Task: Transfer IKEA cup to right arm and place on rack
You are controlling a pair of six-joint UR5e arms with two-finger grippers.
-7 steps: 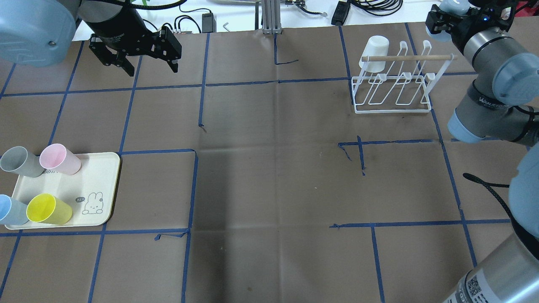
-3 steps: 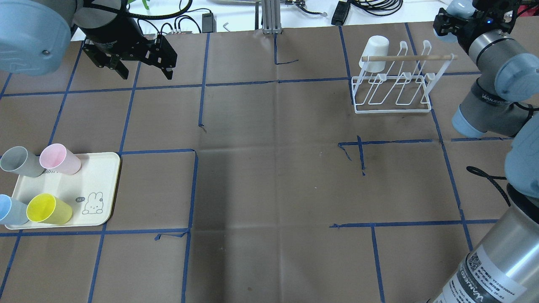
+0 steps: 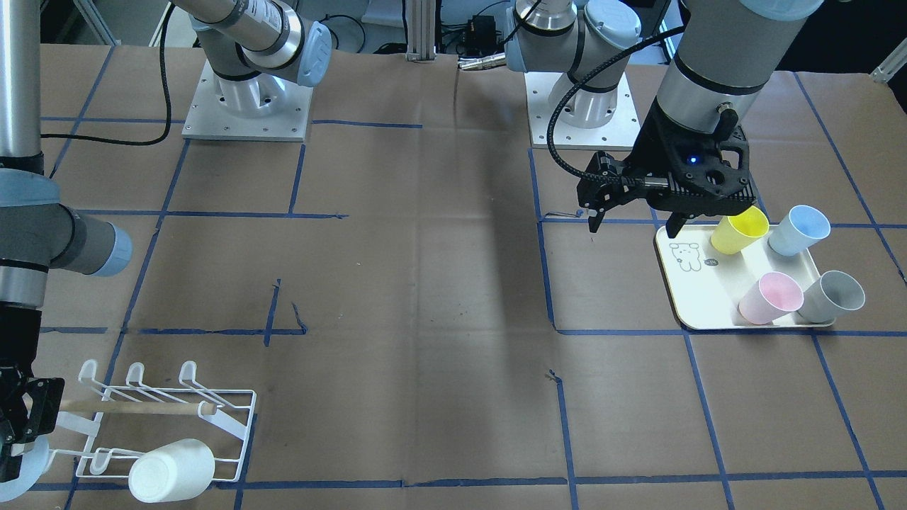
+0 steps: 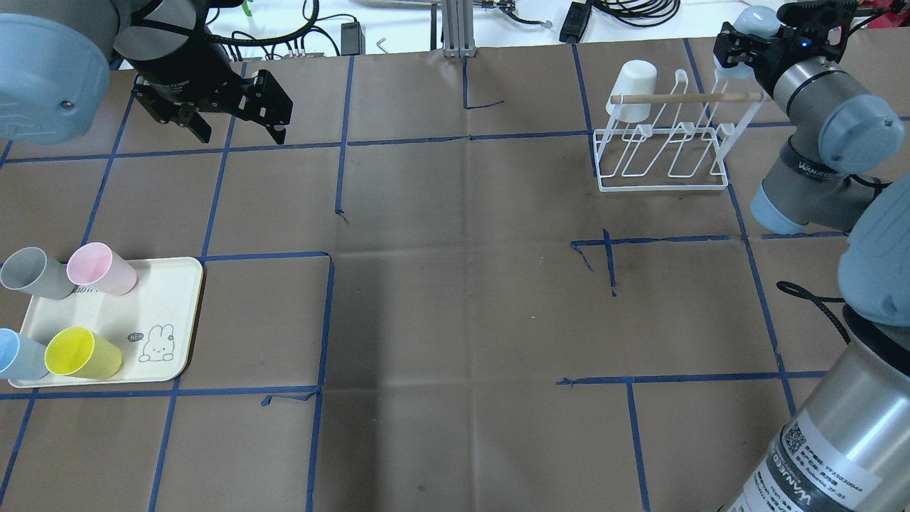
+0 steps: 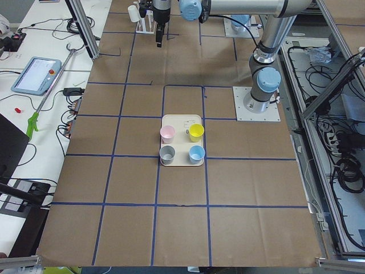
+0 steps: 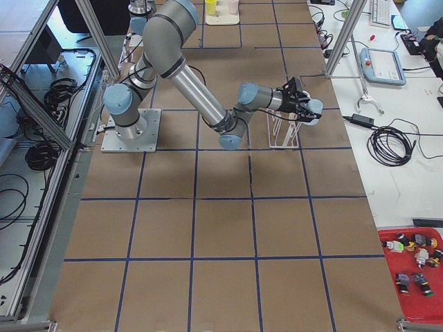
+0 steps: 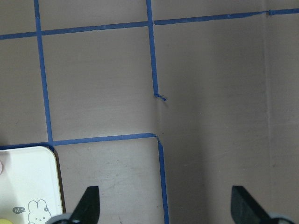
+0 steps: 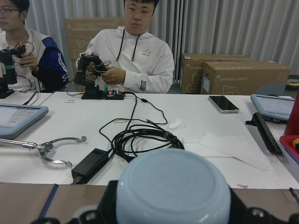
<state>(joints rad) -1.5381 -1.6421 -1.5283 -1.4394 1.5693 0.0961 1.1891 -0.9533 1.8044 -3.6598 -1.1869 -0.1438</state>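
Now we find the right pincer (image 4: 739,48) clenched on the pale-blue IKEA cup (image 4: 751,16) just beside one end of the rack (image 4: 661,186) (a white cup (image 4: 635,82) sits on the other end), likely to line it up with a free prong, while the left pincer (image 4: 240,134) hangs released, well apart.

rack (image 4: 665,135): white wire | dowel (image 4: 682,97): pale wood | table cover (image 4: 462,284): matt brown paper

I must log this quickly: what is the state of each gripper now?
Left gripper: open, empty.
Right gripper: shut on the pale-blue cup.
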